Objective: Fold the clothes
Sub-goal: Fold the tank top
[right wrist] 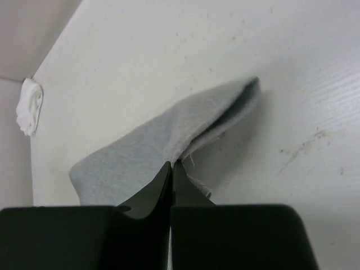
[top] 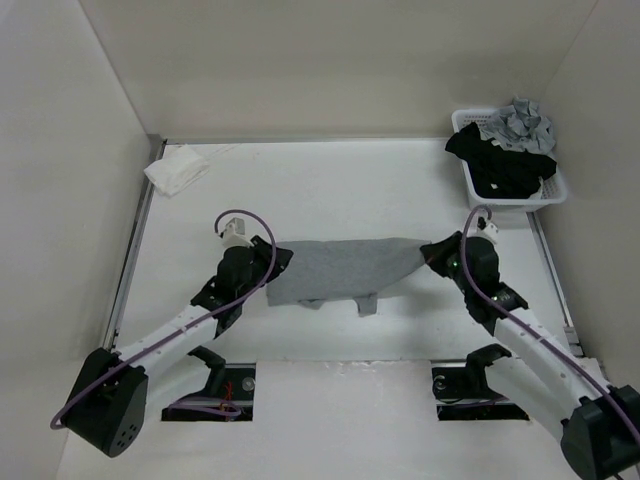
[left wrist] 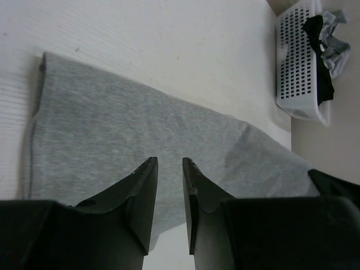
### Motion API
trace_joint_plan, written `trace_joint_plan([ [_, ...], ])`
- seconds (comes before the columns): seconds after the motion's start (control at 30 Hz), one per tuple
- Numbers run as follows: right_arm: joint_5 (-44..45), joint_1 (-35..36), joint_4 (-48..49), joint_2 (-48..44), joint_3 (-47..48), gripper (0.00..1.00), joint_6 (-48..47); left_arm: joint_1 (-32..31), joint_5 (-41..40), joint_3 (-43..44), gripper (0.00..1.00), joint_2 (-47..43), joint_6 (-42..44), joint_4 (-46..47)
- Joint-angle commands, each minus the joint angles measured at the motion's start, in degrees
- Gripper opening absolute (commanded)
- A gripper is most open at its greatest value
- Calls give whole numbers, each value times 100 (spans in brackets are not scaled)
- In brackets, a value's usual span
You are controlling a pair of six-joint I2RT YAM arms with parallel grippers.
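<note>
White-walled white table (top: 330, 190): your right gripper (right wrist: 170, 167) pinches the grey tank top (top: 340, 265), left gripper (left wrist: 169, 163) jaws apart; laundry basket (top: 515, 203) far right, white cloth (top: 177, 170) far left.

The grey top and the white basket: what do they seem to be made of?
The grey top looks like a soft knit, perhaps cotton jersey, with a matte finish. It shows fine heathered flecks and lies mostly smooth. The white basket is probably rigid moulded plastic, smooth and slightly shiny. Its wall has regular rows of small holes.
</note>
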Motion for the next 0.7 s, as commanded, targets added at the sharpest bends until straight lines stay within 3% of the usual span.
trace_joint_plan([
  [0.0,464,295,-557,-111,809,0,-784,-169,-121,290,23,-57,-101,511],
  [0.27,868,2237,-636,1320,2443,0,-1848,41,-138,211,24,-1022,-110,-86],
  [0.4,1096,3221,-785,2558,3374,0,-2208,488,-86,158,25,-1602,-101,-604],
  [0.67,1159,4453,-1496,5213,5396,3,-2368,1657,327,158,27,-2658,4,-1536],
])
